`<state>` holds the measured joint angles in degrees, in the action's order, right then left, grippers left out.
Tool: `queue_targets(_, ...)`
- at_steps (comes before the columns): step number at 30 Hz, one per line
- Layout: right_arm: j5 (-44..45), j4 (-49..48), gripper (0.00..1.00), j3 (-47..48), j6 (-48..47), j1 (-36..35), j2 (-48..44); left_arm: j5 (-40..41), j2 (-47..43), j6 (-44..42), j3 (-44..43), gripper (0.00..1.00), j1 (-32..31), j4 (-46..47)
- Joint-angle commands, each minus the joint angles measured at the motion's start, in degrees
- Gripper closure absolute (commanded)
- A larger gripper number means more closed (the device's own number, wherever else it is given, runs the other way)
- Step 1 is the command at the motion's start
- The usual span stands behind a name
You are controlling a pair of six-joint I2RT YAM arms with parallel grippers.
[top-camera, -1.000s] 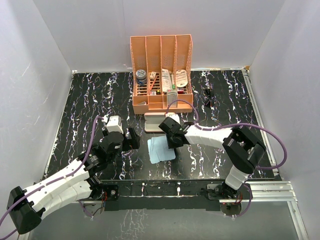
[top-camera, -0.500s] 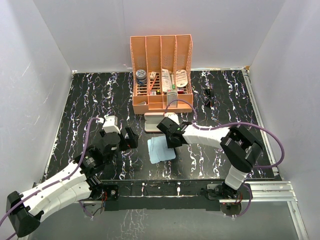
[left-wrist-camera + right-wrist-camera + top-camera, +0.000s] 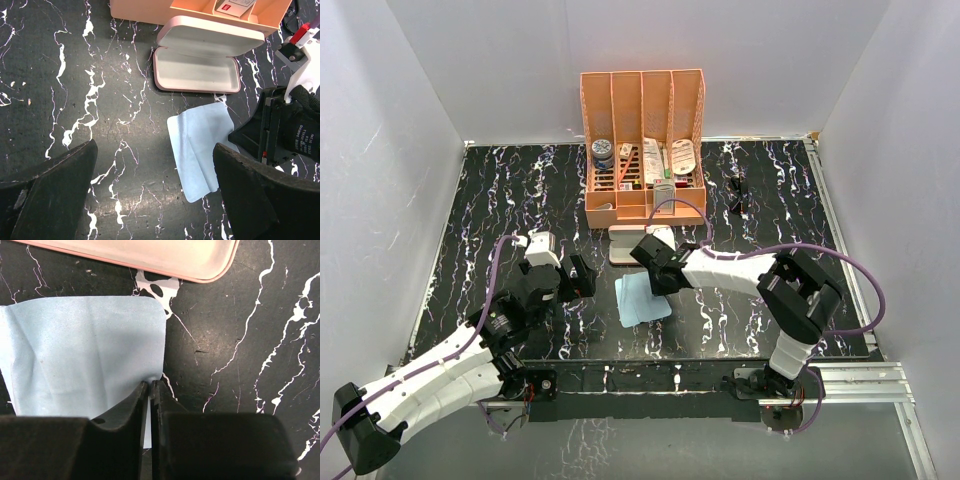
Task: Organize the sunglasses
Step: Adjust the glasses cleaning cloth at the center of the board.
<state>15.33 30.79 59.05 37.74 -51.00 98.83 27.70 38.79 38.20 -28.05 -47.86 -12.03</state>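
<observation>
a: where are the sunglasses (image 3: pixel 737 194)?
b: at the far right of the table (image 3: pixel 500 200), right of the orange organizer (image 3: pixel 643 140), well apart from both arms.
a: and the grippers?
b: the right gripper (image 3: pixel 151 385) is pinched on an edge of the blue cloth (image 3: pixel 85 355), near the open pink case (image 3: pixel 200 70). the left gripper (image 3: pixel 155 155) is spread wide, holding nothing.

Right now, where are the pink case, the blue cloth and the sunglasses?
pink case (image 3: pixel 196 76), left wrist view, empty bottom half.
blue cloth (image 3: pixel 85 350), right wrist view, its middle.
sunglasses (image 3: pixel 737 196), top external view, dark frame.
</observation>
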Motion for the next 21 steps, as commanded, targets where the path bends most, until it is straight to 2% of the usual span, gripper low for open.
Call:
queue_targets(1,-1.77,-0.58,0.95,-2.52,1.54,-0.50,2.53,0.95,-0.67,-0.04,0.29,0.01,-0.09,-0.36)
queue_targets(6,-2.09,-0.85,1.00,-3.37,1.80,-0.50,1.93,0.81,-0.51,0.04,0.29,0.01,-0.14,-0.32)
queue_targets(21,-0.52,2.05,1.00,-4.44,2.96,-0.50,-5.32,-0.01,0.15,0.04,0.33,0.01,-0.13,0.23)
